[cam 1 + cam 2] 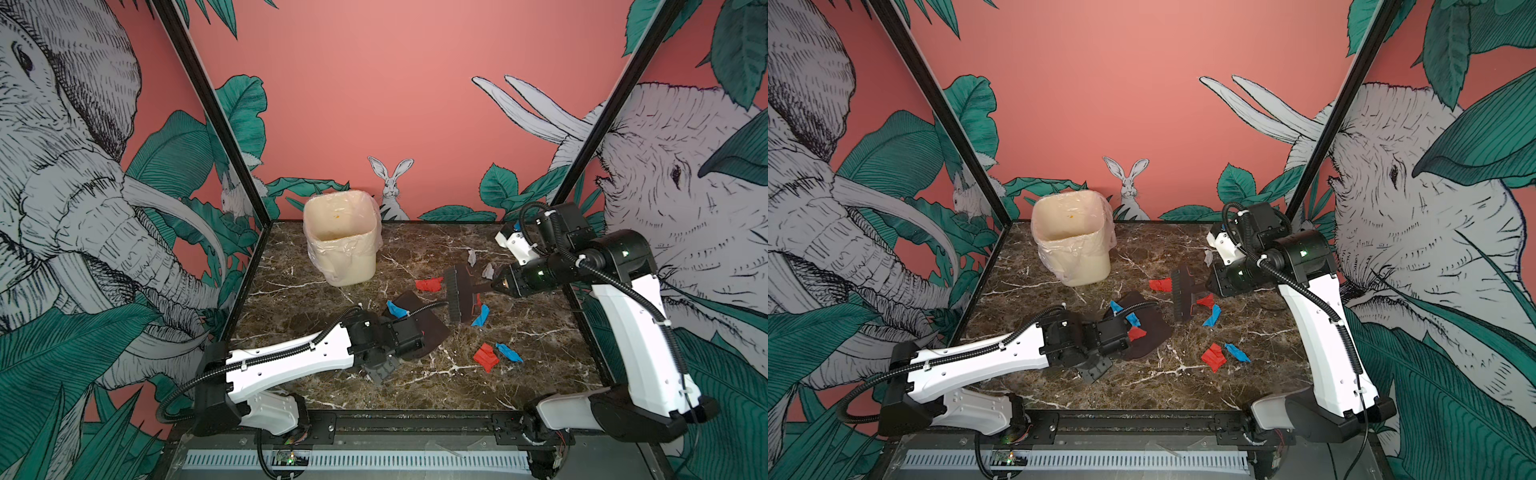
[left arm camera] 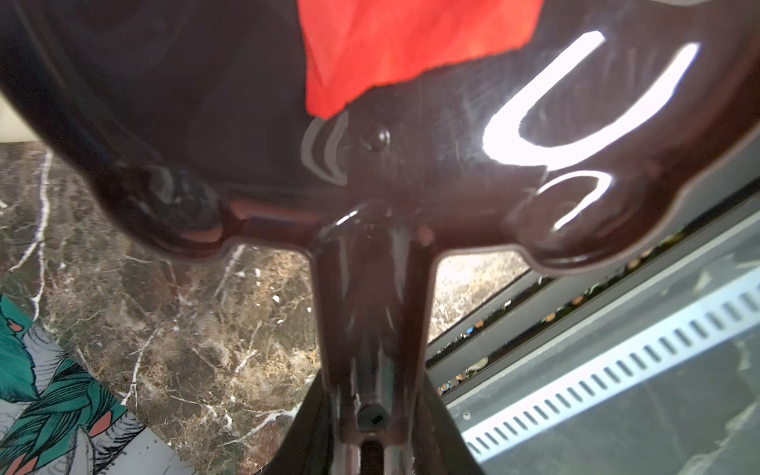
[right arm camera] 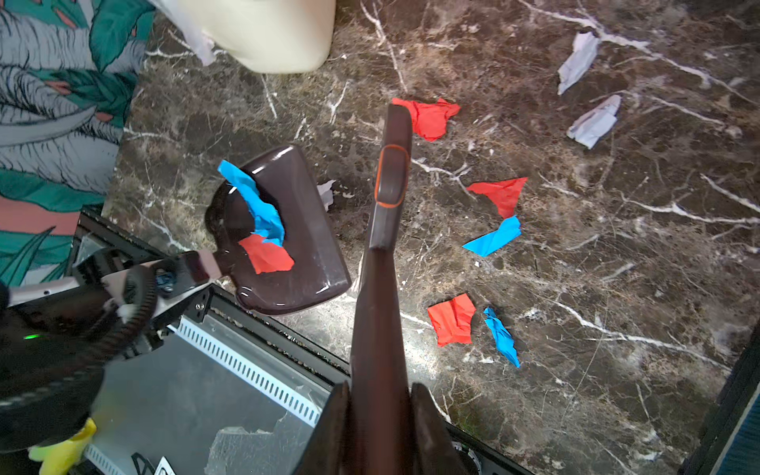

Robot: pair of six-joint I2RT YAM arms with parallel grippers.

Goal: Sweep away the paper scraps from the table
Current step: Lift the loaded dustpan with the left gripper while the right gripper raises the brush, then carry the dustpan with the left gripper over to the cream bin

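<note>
My left gripper (image 1: pixel 409 338) (image 2: pixel 372 444) is shut on the handle of a dark brown dustpan (image 1: pixel 428 328) (image 3: pixel 308 271) lying on the table (image 1: pixel 311 299). A blue scrap (image 3: pixel 255 205) and a red scrap (image 3: pixel 267 257) (image 2: pixel 411 41) rest in the pan. My right gripper (image 1: pixel 496 286) (image 3: pixel 380 411) is shut on the handle of a brown brush (image 1: pixel 455 297) (image 3: pixel 382 267), to the pan's right. Several paper scraps lie around the brush: red (image 1: pixel 429 284) (image 3: pixel 499 193) (image 1: pixel 485 356), blue (image 1: pixel 481 316) (image 1: pixel 509 352), white (image 1: pixel 471 257) (image 1: pixel 487 271).
A cream bin (image 1: pixel 340 237) (image 1: pixel 1069 237) lined with clear plastic stands at the back left of the table. Patterned walls close in the left, right and back sides. A grey slotted metal panel (image 1: pixel 374 459) runs below the table's black front edge.
</note>
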